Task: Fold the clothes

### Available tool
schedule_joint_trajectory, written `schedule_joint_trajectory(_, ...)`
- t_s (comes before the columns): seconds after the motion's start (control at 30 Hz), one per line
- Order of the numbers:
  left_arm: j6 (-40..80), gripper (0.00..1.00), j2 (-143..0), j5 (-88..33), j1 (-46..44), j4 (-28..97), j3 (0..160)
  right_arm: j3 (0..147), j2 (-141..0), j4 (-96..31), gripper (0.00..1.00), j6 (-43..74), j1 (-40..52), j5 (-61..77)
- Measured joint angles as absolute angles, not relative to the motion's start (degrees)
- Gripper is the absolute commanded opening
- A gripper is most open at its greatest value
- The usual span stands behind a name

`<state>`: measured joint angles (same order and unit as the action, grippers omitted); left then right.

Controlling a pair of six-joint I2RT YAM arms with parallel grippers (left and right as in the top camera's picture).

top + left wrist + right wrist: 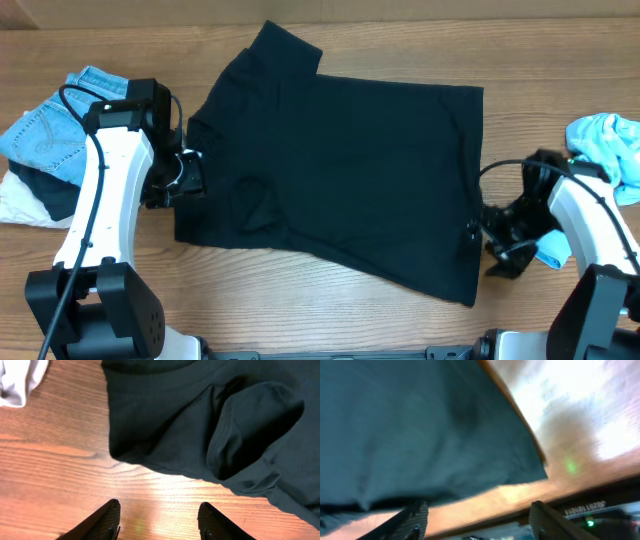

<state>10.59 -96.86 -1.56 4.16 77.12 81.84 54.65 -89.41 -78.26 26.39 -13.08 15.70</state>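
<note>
While large black fabric T-shirt (350, 160) lies on tabletop (300, 300) | left end effector (160, 520), right end effector (480, 520) parted, empty | edges to be pinched squarely.

Glossy wood-grain table (250, 295), warmly lit

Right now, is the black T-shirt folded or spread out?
Partly folded: one sleeve lies doubled onto the black T-shirt, the other sticks out.

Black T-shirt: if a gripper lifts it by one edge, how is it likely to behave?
The black T-shirt lies flat with soft creases, so it will probably droop limp. Its sleeve opening gapes, so layers may shift apart. On the smooth wooden table, a push would likely bunch it.
</note>
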Motion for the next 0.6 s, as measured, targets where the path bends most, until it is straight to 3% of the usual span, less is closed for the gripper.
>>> schedule_joint_trajectory(0.27, 7.73, 0.55, -96.86, -5.06, 4.16, 74.43, 81.78, 46.04, -89.41, -75.37, 0.72, 28.01, -10.61, 19.49)
schedule_joint_trajectory(0.5, 6.87, 0.55, -96.86, -6.11, 4.16, 74.3, 81.78, 37.78, -89.36, -63.57, 0.72, 35.55, -10.35, 20.62)
schedule_joint_trajectory(0.57, 6.66, 0.55, -96.86, -6.26, 4.16, 74.26, 81.78, 36.14, -89.36, -60.93, 0.65, 37.6, -10.35, 20.71)
schedule_joint_trajectory(0.6, 6.42, 0.55, -96.86, -6.28, 4.16, 74.26, 81.78, 35.75, -89.23, -60.29, 0.53, 38.5, -10.35, 20.73)
